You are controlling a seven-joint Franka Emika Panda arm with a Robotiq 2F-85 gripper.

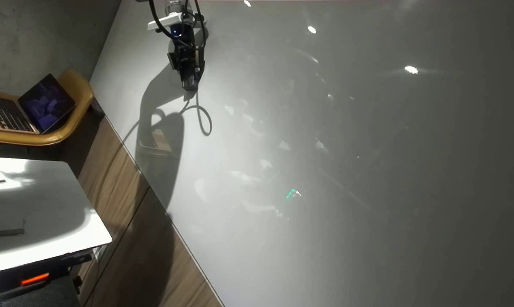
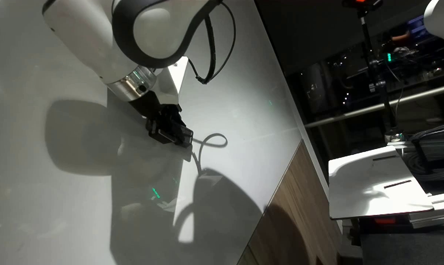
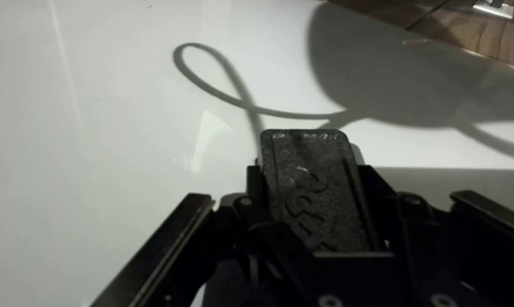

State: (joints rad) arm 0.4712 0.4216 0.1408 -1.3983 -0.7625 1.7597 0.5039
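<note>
Fingers (image 3: 376,198) pinching a dark, marked block (image 3: 312,187), glossy pale worktop (image 3: 112,170) beneath, looped shadow (image 3: 248,105) cast across it, open laptop (image 1: 46,102) on a tan chair (image 1: 84,91) well apart.

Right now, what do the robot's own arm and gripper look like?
The arm is white and rounded, with a dark grey band around a joint and a shiny metal collar near the wrist. Black cables loop beside it. The gripper is black and angular, with jointed linkages and round screw heads.
</note>
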